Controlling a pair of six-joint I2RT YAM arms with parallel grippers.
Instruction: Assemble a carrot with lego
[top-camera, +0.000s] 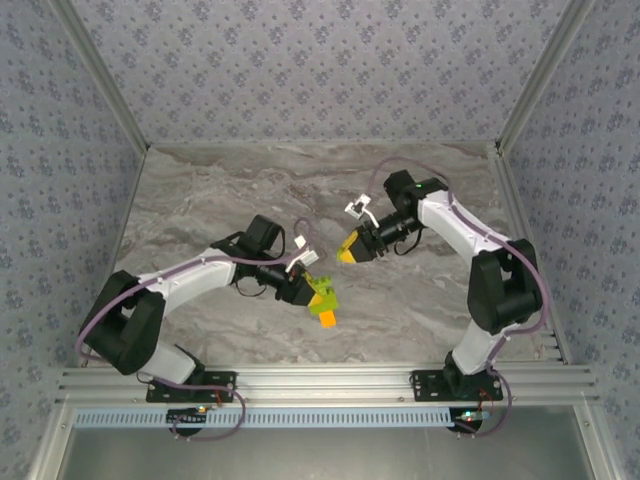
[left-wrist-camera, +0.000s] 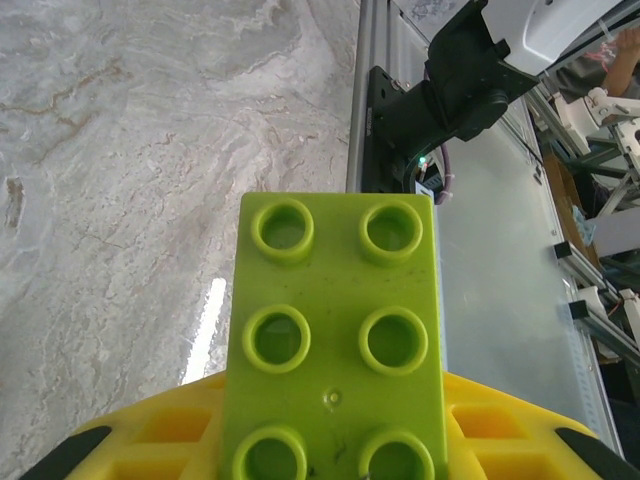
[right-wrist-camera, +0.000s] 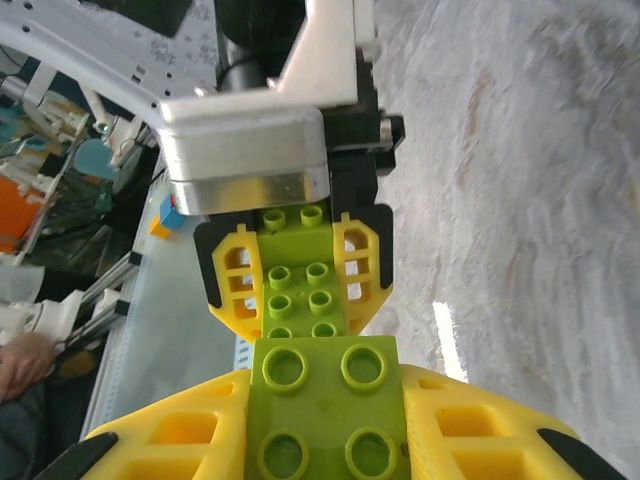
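Your left gripper (top-camera: 307, 289) is clamped on a lime-green brick (left-wrist-camera: 335, 340), with an orange brick (top-camera: 327, 317) seemingly joined at its outer end. This part-built carrot hangs above the marble table (top-camera: 200, 190), near its middle. Your right gripper (top-camera: 350, 249) is closed around a second lime-green brick (right-wrist-camera: 325, 405). It faces the first, close but apart in the overhead view. Mind the alignment: in the right wrist view the two bricks look slightly offset sideways, so pressing now could seat the studs askew or lever a brick out of the fingers. Push too hard and the orange brick may pop off and drop to the table.
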